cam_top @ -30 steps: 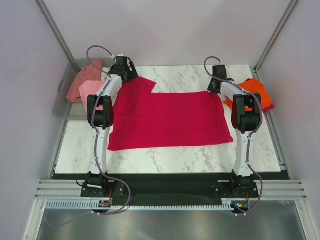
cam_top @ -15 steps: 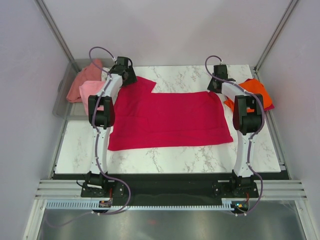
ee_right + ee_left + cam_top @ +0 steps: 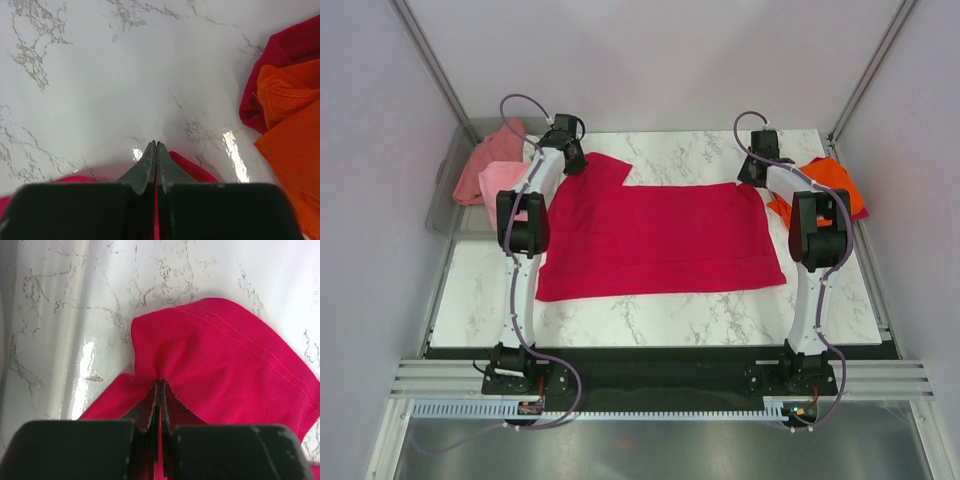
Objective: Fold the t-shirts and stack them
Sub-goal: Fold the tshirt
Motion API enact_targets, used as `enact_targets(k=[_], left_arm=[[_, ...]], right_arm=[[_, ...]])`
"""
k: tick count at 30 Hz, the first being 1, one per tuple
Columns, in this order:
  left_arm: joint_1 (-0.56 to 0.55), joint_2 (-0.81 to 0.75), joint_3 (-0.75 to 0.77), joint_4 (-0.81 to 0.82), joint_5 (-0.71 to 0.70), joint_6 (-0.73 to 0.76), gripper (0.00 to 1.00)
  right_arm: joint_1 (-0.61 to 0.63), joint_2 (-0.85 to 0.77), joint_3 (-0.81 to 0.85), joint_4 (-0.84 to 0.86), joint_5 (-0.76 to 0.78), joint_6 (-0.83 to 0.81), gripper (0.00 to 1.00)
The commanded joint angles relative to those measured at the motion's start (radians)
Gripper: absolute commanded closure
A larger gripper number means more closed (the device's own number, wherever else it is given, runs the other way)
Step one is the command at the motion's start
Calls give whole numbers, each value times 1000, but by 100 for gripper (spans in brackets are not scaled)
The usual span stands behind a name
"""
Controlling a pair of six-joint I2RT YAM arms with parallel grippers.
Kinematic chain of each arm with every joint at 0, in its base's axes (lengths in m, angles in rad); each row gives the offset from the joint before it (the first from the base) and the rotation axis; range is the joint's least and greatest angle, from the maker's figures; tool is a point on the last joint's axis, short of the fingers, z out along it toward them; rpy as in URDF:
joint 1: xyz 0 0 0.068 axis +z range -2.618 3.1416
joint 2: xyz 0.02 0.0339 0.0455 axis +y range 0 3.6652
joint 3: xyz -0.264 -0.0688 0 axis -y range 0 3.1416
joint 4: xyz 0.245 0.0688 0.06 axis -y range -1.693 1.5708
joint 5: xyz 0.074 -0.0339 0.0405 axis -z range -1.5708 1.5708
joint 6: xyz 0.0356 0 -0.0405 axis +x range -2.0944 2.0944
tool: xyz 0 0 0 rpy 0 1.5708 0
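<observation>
**Both grippers pinch the far edge of the red shirt**

The marble table (image 3: 650, 315) is the biggest thing here. The red t-shirt (image 3: 660, 240) lies flat on it and covers most of the middle. Its long way runs from left to right.

The grey bin (image 3: 442, 205) sits off the table's far left corner, with pink t-shirts (image 3: 500, 178) inside. An orange t-shirt (image 3: 848, 190) is bunched at the far right, just beside the red one.

The left gripper (image 3: 160, 385) is squeezed tight on a fold of red cloth at the shirt's far left corner. The right gripper (image 3: 155, 146) is squeezed tight too. It sits at the far right corner, with red cloth on both sides of its tips, so it looks like it is pinching the shirt.

Each arm is closest to its own corner. Most of the rest of the shirt lies toward the arms' bases. So I think the fold has to bring the far edge back over the shirt, with both sides moving together.
</observation>
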Motion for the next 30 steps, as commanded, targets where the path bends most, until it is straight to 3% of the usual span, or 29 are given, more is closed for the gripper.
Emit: enact_targets(k=[1, 7, 12, 22, 30], left_arm=[[-20, -31, 18, 28, -26, 72, 98], [-54, -149, -106, 119, -137, 117, 98], [-66, -301, -319, 282, -182, 126, 98], [-66, -356, -384, 313, -211, 132, 98], [-66, -454, -534, 416, -233, 145, 98]], right_arm=[[-11, -74, -13, 30, -17, 8, 100], [-21, -102, -36, 28, -20, 11, 100], [-32, -126, -52, 28, -25, 10, 100], [-50, -151, -75, 30, -6, 17, 100], [-66, -206, -125, 28, -25, 42, 100]])
